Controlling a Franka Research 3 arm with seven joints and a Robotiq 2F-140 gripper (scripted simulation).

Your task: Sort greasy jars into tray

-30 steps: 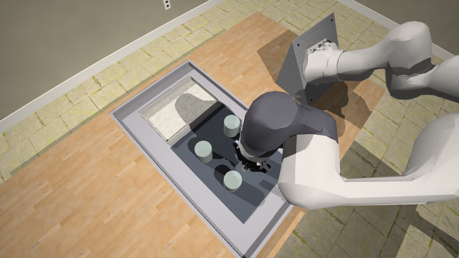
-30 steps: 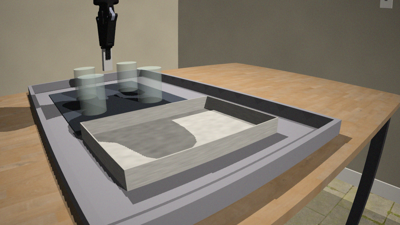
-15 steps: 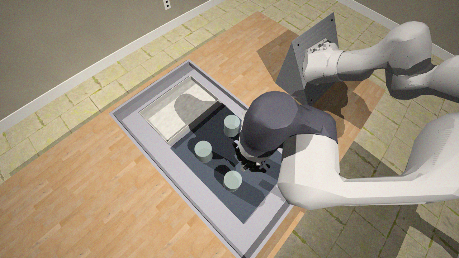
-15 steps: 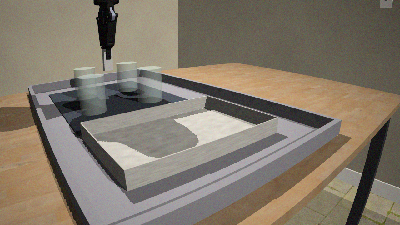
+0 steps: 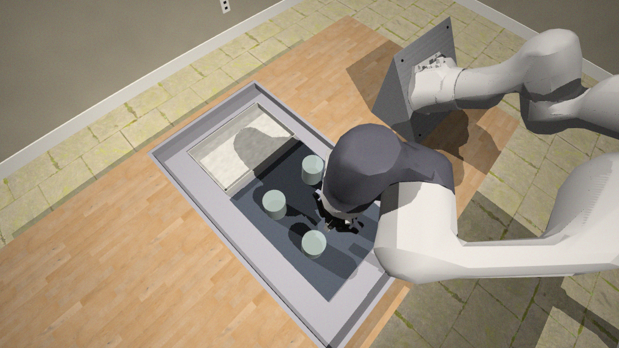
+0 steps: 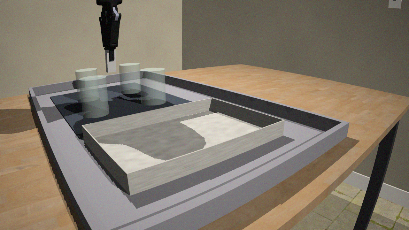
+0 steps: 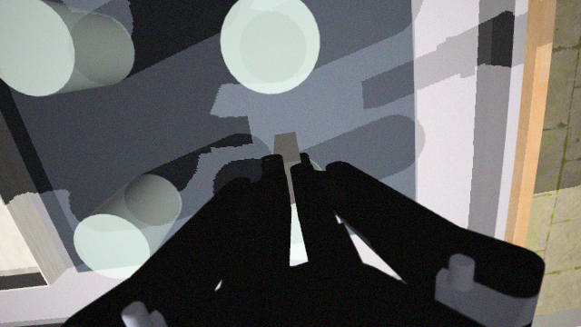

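Gripper: the gripper (image 5: 328,226) (image 6: 111,71) (image 7: 288,150) was narrow, its jaws shut together with nothing held, pointing down among the jars.
Mat: the drying mat (image 5: 320,281) (image 6: 65,100) (image 7: 345,100) bore all 4 jars, upright and apart.
Tray-side jars: the arm-side jar (image 5: 312,168) (image 6: 94,98) (image 7: 111,245) and the outer jar (image 5: 274,203) (image 6: 152,85) (image 7: 36,50) stood nearer the tray.
Far jars: the far outer jar (image 5: 313,243) (image 6: 129,77) (image 7: 270,45) stood near the fingers in plan; the 4th jar (image 6: 86,74) was mostly hidden behind the gripper in the wrist view.
Tray: the tray (image 5: 240,182) (image 6: 200,163) (image 7: 45,254) sat beside the mat on the steel table top (image 5: 255,255) (image 6: 62,160) (image 7: 445,136), with 0 jars inside.
Step in hand: probably a push test with closed fingers.
Push: it called for lowering beside 1 jar, then a slow, short, level nudge low on its wall; a high push could have tipped it.
Grease: not visible; comparing slip under equal pushes seemed the fair judge.
Spacing: each push needed a path away from neighbours and mat edge.
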